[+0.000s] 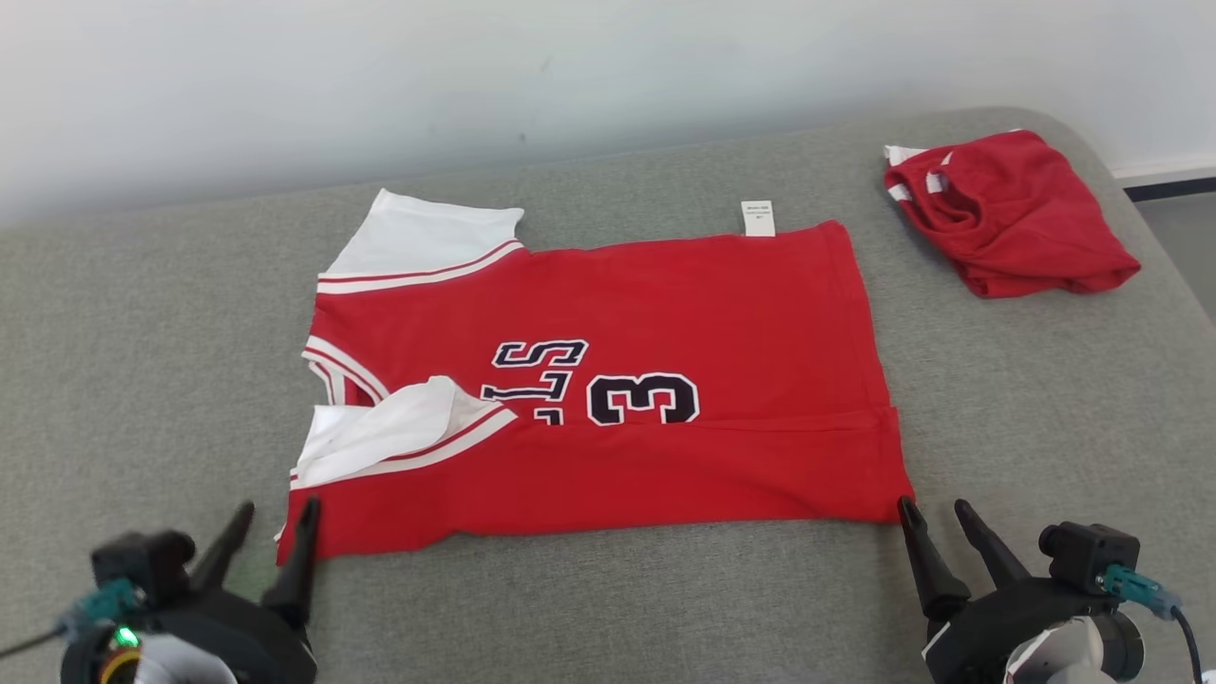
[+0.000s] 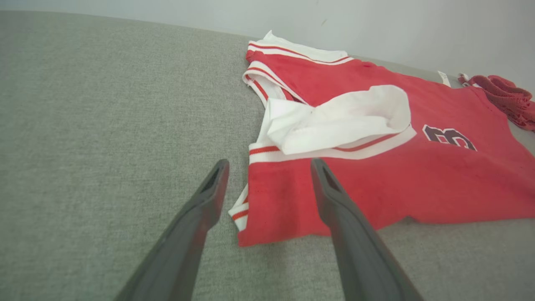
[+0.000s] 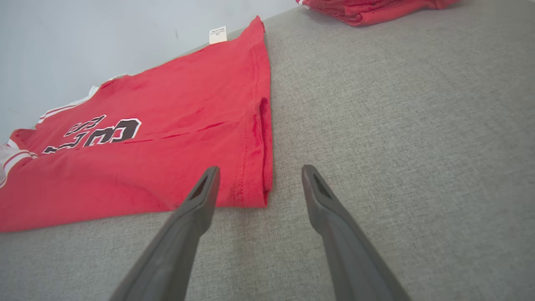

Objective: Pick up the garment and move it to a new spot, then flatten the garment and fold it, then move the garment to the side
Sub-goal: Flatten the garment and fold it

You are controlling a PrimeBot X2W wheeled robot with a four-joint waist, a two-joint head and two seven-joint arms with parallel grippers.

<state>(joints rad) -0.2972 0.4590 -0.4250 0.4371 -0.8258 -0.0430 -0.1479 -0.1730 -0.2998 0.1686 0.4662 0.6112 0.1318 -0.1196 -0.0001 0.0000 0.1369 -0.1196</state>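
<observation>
The garment [image 1: 665, 313] is a red jersey with white sleeves, dark letters and a "3". It lies spread on the grey surface, its near long edge folded over towards the middle. A white sleeve [image 1: 389, 432] lies folded onto its front left part. My left gripper [image 1: 280, 518] stands open at the garment's near left corner [image 2: 250, 234], one finger over the cloth, holding nothing. At the near right corner [image 3: 255, 196] my right gripper [image 1: 936, 513] stands open too, empty. The left wrist view shows the garment [image 2: 418, 179] ahead, and the right wrist view shows the garment [image 3: 167, 138] to the left.
A second red cloth [image 1: 1012, 214] lies bunched at the far right of the grey padded surface [image 1: 142, 332]. A pale wall [image 1: 380, 76] runs along the far edge. The surface's right edge curves off near the floor [image 1: 1183, 237].
</observation>
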